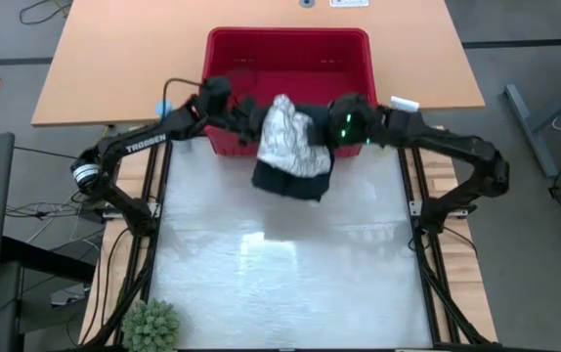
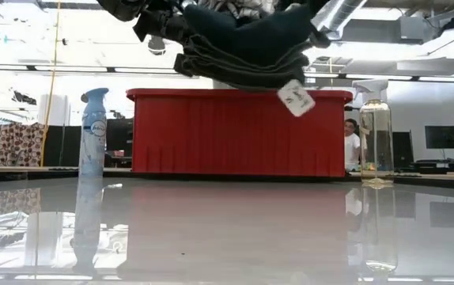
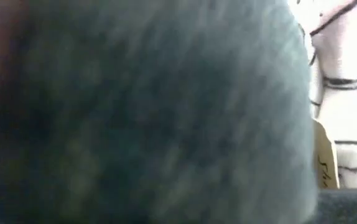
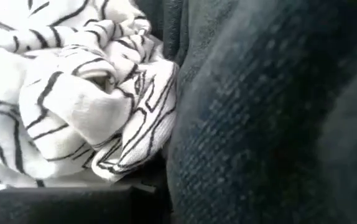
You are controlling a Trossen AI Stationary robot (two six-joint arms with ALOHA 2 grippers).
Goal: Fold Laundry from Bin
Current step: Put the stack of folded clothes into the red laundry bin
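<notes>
The laundry is one bundle held in the air between my two grippers, just on the near side of the red bin (image 1: 286, 35). A white cloth with a dark leaf print (image 1: 290, 137) lies on top and dark trousers (image 1: 292, 184) sag below it. In the low view the trousers (image 2: 251, 47) hang high above the table with a white tag (image 2: 295, 98) dangling. My left gripper (image 1: 249, 119) is at the bundle's left side and my right gripper (image 1: 331, 132) at its right. Cloth partly hides the fingers of both. My left gripper has the bundle's left side (image 1: 259, 125), reaching in nearly level from the table's left. Dark cloth (image 3: 153, 112) fills its wrist view and hides the place of contact. The bundle hangs clear of table and bin. My right gripper has the bundle's right side (image 1: 322, 137), slanting down from the table's right. Its wrist view shows the printed cloth (image 4: 73, 93) beside dark trouser cloth (image 4: 259, 124), both pressed close, and the fingers are partly covered. The cloth sags slack below.
A blue spray can (image 2: 92, 131) stands left of the bin and a clear spray bottle (image 2: 376, 131) right of it. A small green plant (image 1: 151, 326) sits at the near left corner. A person (image 2: 352, 142) shows far behind the table.
</notes>
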